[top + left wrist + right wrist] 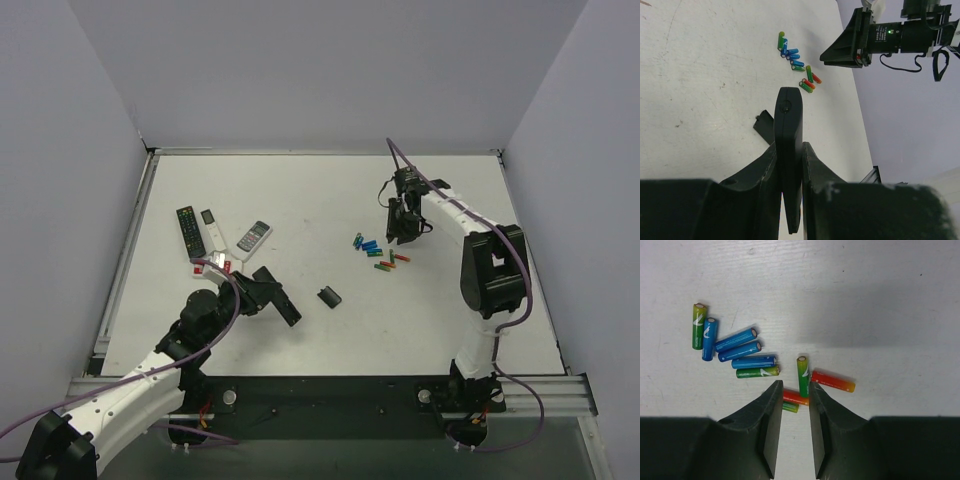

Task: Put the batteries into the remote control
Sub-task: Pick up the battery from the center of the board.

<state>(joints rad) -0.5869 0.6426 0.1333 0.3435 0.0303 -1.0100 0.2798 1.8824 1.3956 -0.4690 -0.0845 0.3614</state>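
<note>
From above, the left gripper (262, 290) clamps the slim black remote control (287, 310) at the near left of the table (300, 195). Its cover piece (328, 297) lies just to the right. The batteries (378, 255) are scattered farther right, beside the right gripper (403, 236).

Left wrist: the fingers (812, 167) pinch the remote edge-on.

Right wrist: the jaws stand slightly apart and empty, over an orange-red battery (794, 397).

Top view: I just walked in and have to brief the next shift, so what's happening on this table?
The left gripper is clamped on the slim black remote control; its small black cover lies loose on the table. The right gripper hangs over the scattered batteries, jaws apart, with an orange-red battery showing in the gap. It grips nothing that I can see.
</note>
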